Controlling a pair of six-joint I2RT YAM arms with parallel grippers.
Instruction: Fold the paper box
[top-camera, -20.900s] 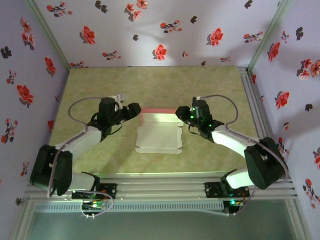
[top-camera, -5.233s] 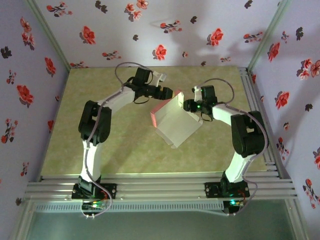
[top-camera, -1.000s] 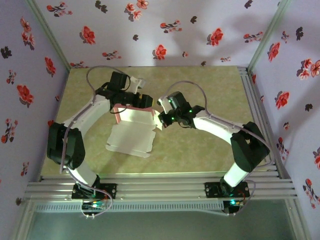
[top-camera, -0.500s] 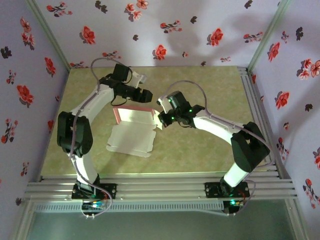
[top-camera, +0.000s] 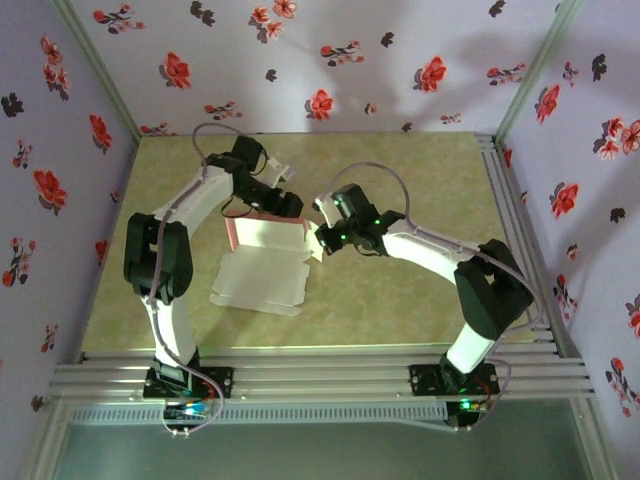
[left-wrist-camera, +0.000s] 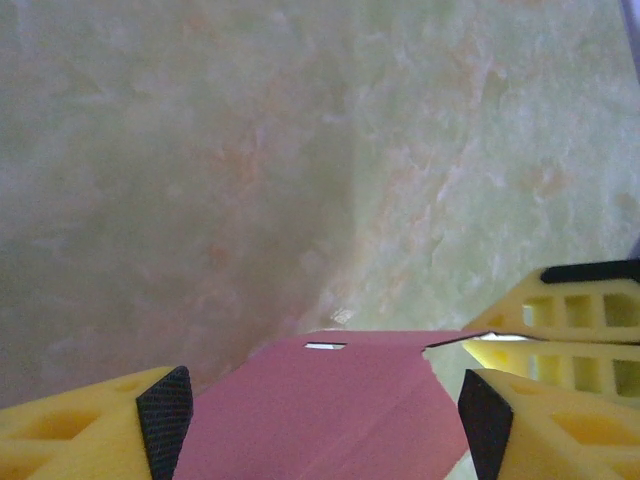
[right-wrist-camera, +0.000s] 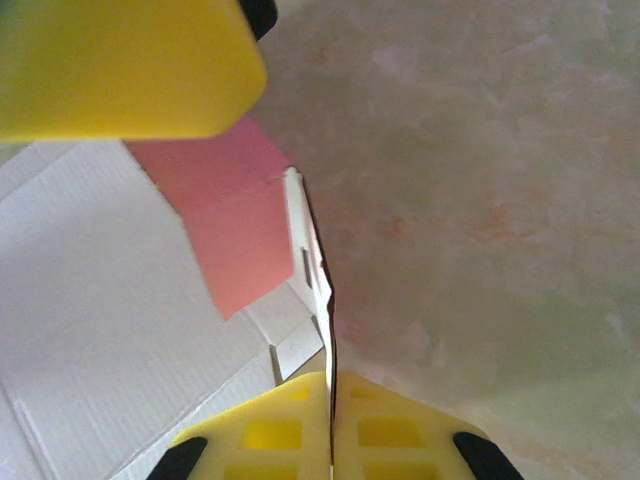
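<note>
The paper box (top-camera: 258, 272) lies half folded on the table, whitish-grey face up, its pink back flap (top-camera: 262, 233) raised. My left gripper (top-camera: 287, 205) hovers open over that flap's far edge. In the left wrist view the pink flap (left-wrist-camera: 330, 400) lies between my spread fingers (left-wrist-camera: 95, 430), with a gap on the right side. My right gripper (top-camera: 318, 240) is shut on the box's upright right side flap (right-wrist-camera: 318, 270), which runs edge-on into its yellow fingers (right-wrist-camera: 270, 435). In the right wrist view the white sheet (right-wrist-camera: 90, 300) spreads to the left.
A green marbled tabletop (top-camera: 400, 180) with open room behind and to the right of the box. Floral walls stand at the back and on both sides. A metal rail (top-camera: 320, 365) runs along the near edge. The left gripper's yellow finger (right-wrist-camera: 120, 65) sits top-left in the right wrist view.
The left arm has shifted over the back flap, its elbow swinging in. Its jaws look slightly wider. The right gripper has shut on the side flap, and the box has moved to the left.
</note>
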